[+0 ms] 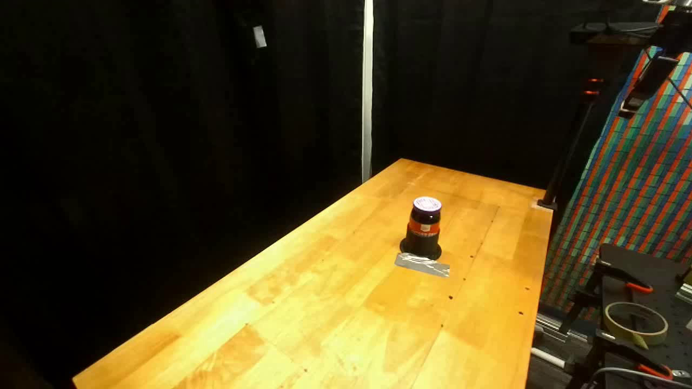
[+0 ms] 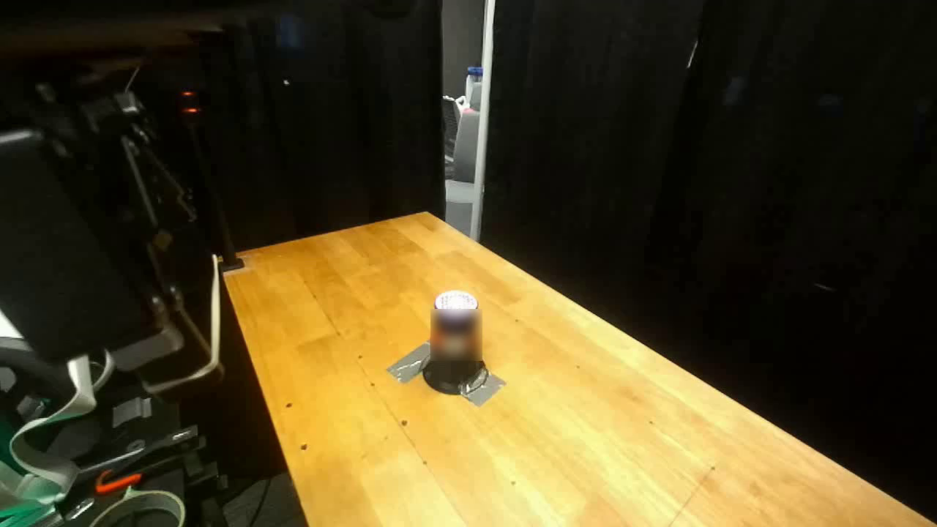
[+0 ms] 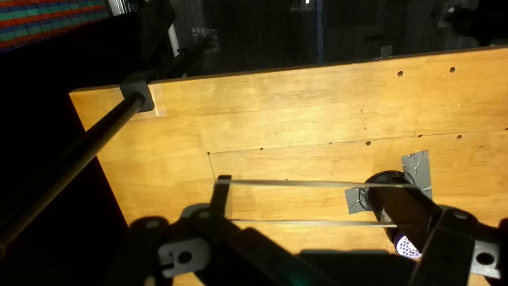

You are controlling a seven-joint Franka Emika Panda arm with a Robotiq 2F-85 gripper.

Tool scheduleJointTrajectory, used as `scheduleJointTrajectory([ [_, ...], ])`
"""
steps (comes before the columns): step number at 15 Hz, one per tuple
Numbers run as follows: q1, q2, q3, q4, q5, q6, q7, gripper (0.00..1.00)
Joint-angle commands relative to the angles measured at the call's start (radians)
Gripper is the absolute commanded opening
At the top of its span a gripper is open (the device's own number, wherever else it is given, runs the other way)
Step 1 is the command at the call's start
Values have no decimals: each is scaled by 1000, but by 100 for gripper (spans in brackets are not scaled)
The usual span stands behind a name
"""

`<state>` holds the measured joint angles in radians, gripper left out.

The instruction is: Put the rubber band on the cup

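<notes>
The cup (image 1: 424, 237) is a small dark upright cylinder with an orange-red ring and a pale top. It stands on the wooden table; in an exterior view the cup (image 2: 455, 344) is partly blurred. In the wrist view my gripper (image 3: 319, 194) is open wide. The pale rubber band (image 3: 297, 183) is stretched between its two fingers as two near-parallel strands. The right finger passes in front of the cup (image 3: 379, 198) and hides part of it. In both exterior views nothing touches the cup, and I cannot clearly make out my gripper.
Grey tape (image 1: 432, 266) holds the cup's base to the table (image 1: 303, 308); tape also shows in the wrist view (image 3: 418, 172). A dark pole (image 3: 91, 147) rises from a clamp at a table corner. Dark equipment and a tape roll (image 1: 638, 324) lie beside the table.
</notes>
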<state>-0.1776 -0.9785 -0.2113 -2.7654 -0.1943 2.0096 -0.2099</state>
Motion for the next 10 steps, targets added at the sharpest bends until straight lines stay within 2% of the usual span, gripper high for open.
scheduleJointTrajectory([
  [1,2,0,-1,3,-1,-3,2,100],
  [4,2,0,-1,3,-1,-3,2,100],
  [5,7,27,32,9,-1,25,43,100],
  [10,121,227,203,56,73,124,217,100],
])
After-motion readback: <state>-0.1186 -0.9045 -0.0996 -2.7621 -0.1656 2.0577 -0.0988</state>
